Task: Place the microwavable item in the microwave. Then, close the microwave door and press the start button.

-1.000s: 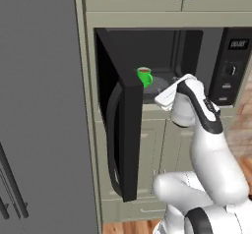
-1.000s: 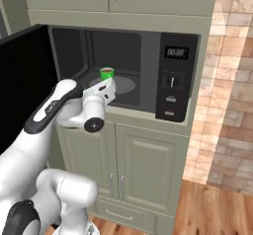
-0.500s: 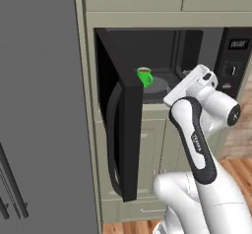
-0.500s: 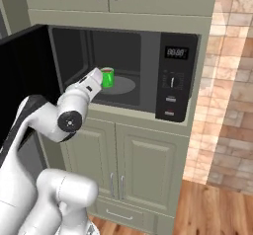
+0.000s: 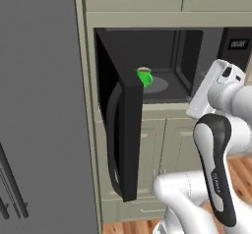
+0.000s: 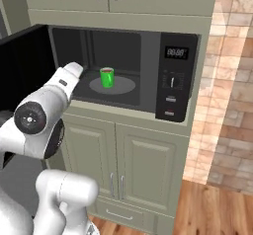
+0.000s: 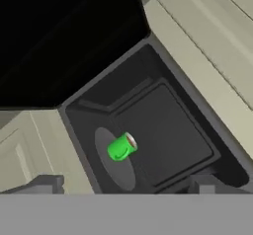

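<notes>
The small green mug [image 5: 144, 75] [image 6: 106, 77] stands upright on the round turntable [image 6: 123, 85] inside the open microwave [image 6: 148, 46]. In the hand view the mug [image 7: 120, 147] appears sideways because the camera is rolled. My gripper [image 7: 126, 185] is open, its fingertips [image 7: 47, 183] wide apart with nothing between them, pulled back outside the cavity and apart from the mug. The black microwave door [image 5: 125, 130] [image 7: 59, 41] hangs swung out on its left hinge. The control panel [image 6: 173, 81] is on the microwave's right side.
A tall grey fridge [image 5: 44, 105] stands left of the open door. Pale green cabinet doors [image 6: 138, 170] sit below the microwave and more above it. A brick wall [image 6: 227, 81] and wood floor [image 6: 217, 209] lie to the right. My arm [image 5: 216, 144] rises before the lower cabinets.
My hand has drawn back out of the microwave opening and away from the mug, the elbow swinging up. The mug stays on the turntable. The jaws stayed open.
</notes>
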